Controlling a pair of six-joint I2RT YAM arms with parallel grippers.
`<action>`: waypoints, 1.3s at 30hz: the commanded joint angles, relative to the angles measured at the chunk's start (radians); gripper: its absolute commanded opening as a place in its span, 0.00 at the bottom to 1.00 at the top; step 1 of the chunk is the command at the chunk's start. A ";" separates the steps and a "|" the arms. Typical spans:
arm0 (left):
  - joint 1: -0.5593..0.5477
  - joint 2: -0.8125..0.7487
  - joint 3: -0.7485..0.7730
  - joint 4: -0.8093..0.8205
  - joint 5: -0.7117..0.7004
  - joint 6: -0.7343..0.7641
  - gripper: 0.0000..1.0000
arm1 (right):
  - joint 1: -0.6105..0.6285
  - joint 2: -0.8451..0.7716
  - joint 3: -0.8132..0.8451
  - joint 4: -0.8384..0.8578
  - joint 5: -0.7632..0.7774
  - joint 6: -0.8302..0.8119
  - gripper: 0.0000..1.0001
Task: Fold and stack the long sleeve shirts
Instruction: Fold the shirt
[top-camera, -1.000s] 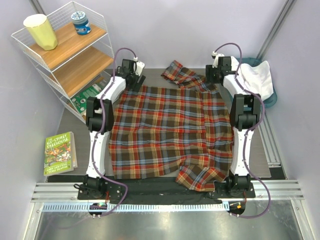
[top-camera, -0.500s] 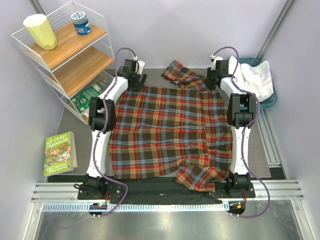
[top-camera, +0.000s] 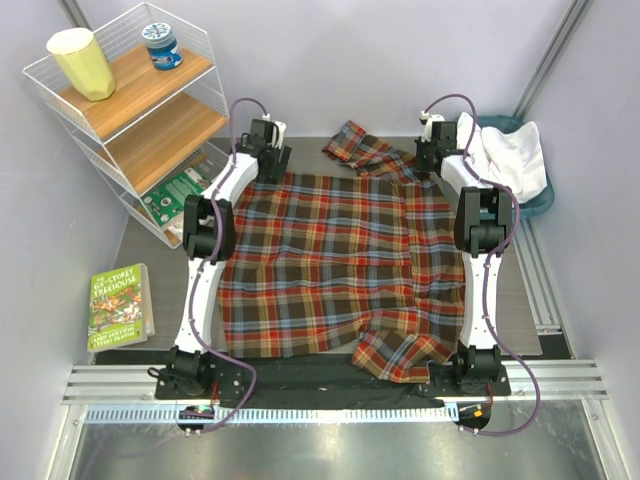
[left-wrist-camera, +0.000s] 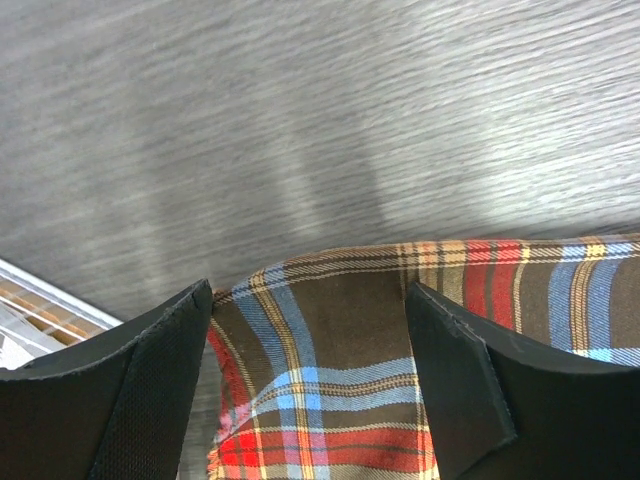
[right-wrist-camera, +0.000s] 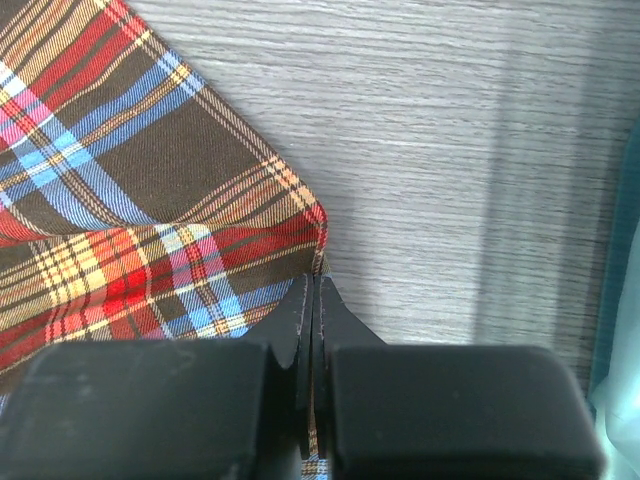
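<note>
- I am looking at the plaid shirt (top-camera: 330, 260) lying spread flat on the table (left-wrist-camera: 300, 120) between the two arms. The white shirt (top-camera: 515, 155) is sitting bunched in the teal basket (top-camera: 541, 205) at the far right.
- I am judging the flannel to be light, soft and limp. It is likely going to sag and drag, so I am favouring corners and hems for grips.
- The left gripper (left-wrist-camera: 310, 300) is hovering over the far left corner, jaws apart and straddling the cloth.
- The right gripper (right-wrist-camera: 313, 290) is pinching the far right corner's edge, jaws together on the fabric.
- I am expecting uneven lifting to skew the fold.
</note>
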 joint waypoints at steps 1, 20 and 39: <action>0.068 -0.002 0.034 -0.002 -0.004 -0.043 0.77 | 0.004 -0.039 -0.002 0.024 -0.012 -0.027 0.01; 0.079 -0.038 0.005 0.102 -0.094 0.098 0.75 | 0.004 -0.045 -0.009 0.029 -0.007 -0.042 0.01; 0.082 0.005 0.005 0.053 0.068 0.131 0.28 | 0.006 -0.058 -0.012 0.047 -0.027 -0.052 0.01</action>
